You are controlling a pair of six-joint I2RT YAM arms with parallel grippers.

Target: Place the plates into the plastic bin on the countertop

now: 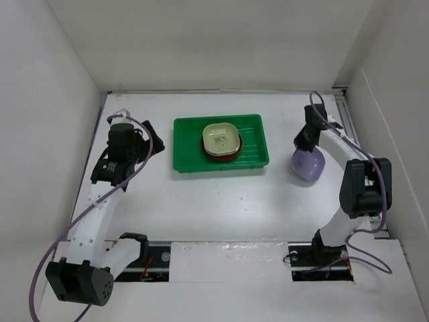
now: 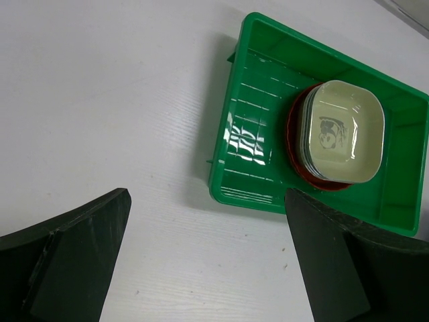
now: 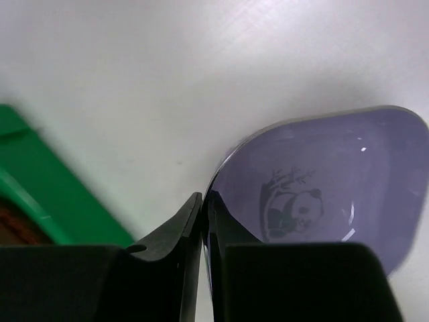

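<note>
The green plastic bin (image 1: 184,159) sits mid-countertop and holds a stack of plates: a cream rounded-square dish (image 1: 221,138) on top, a reddish-brown round plate (image 1: 216,155) beneath. The left wrist view shows the bin (image 2: 248,168) and the cream dish (image 2: 342,131) with a panda print. My right gripper (image 1: 303,144) is shut on the rim of a lavender dish (image 1: 310,166), right of the bin, apparently lifted off the white countertop (image 1: 221,201). In the right wrist view the fingers (image 3: 188,221) pinch the lavender dish (image 3: 335,181). My left gripper (image 1: 144,137) is open and empty, left of the bin.
White walls enclose the countertop on the left, back and right. The bin's corner shows at the left of the right wrist view (image 3: 40,194). The arm bases stand at the near edge.
</note>
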